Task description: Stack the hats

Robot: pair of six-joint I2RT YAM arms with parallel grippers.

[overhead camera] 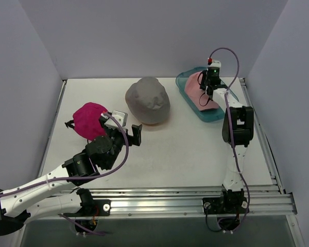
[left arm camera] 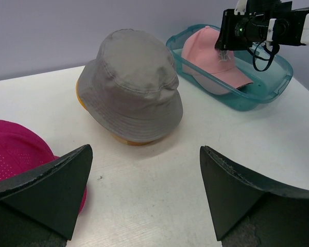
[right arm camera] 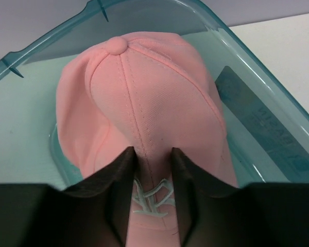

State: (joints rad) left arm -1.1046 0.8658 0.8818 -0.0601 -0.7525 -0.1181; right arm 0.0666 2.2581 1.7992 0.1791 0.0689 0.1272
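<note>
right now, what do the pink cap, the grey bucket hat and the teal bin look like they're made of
Pink cap: matte woven cloth, likely cotton twill; stitched panel seams and an embroidered logo show.
Grey bucket hat: similar matte woven fabric, probably cotton; soft creases and a stitch line around the brim.
Teal bin: hard translucent plastic, smooth and slightly glossy; see-through walls and a moulded rim.

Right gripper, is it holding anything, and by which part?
The right gripper pinches the pale pink cap by a raised fold on the crown's front, above the stitched logo. The left gripper holds nothing.
</note>
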